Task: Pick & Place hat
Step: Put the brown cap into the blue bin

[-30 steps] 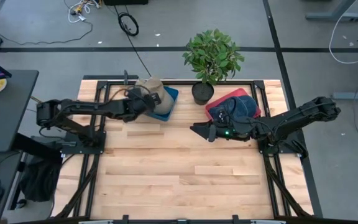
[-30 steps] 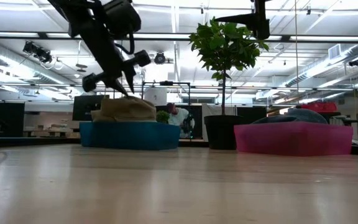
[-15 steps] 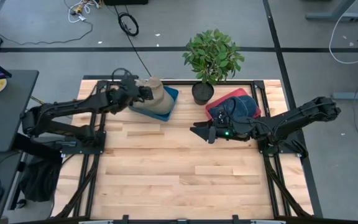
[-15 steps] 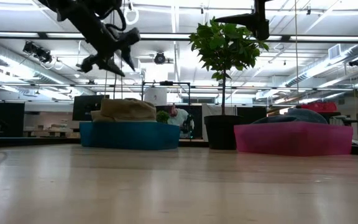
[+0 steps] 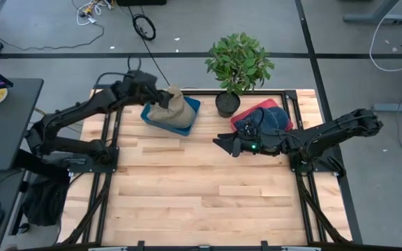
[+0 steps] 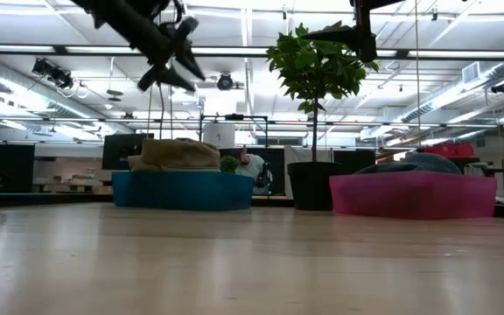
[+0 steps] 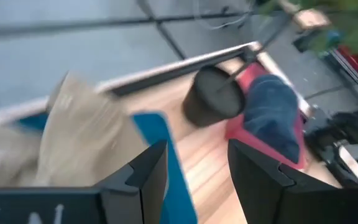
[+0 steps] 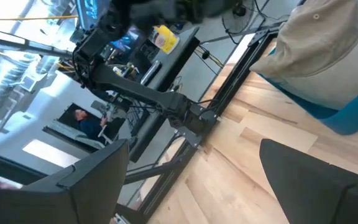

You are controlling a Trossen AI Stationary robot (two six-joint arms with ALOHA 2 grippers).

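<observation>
A tan hat point(image 5: 174, 106) lies crown up in a blue tray point(image 5: 189, 106) at the table's far side; the low view shows the tan hat point(image 6: 178, 153) above the tray's wall point(image 6: 182, 190). A dark blue hat point(image 5: 269, 119) lies in a pink tray point(image 5: 244, 120) to the right. My left gripper point(image 5: 147, 91) hovers open above the blue tray's far-left corner; its wrist view point(image 7: 196, 146) looks down past the tan hat point(image 7: 82, 137). My right gripper point(image 5: 224, 144) is open in the air left of the pink tray, its fingers wide apart point(image 8: 194, 149).
A potted plant point(image 5: 239, 61) stands in a black pot point(image 5: 227, 104) between the two trays at the far edge. Bare wooden table point(image 5: 201, 195) stretches toward the near edge. A black metal frame point(image 5: 110, 139) runs along the table's sides.
My left gripper has risen from just over the tan hat, tipping more level as it climbed. The tan hat has stayed in the blue tray. My right arm has kept still.
</observation>
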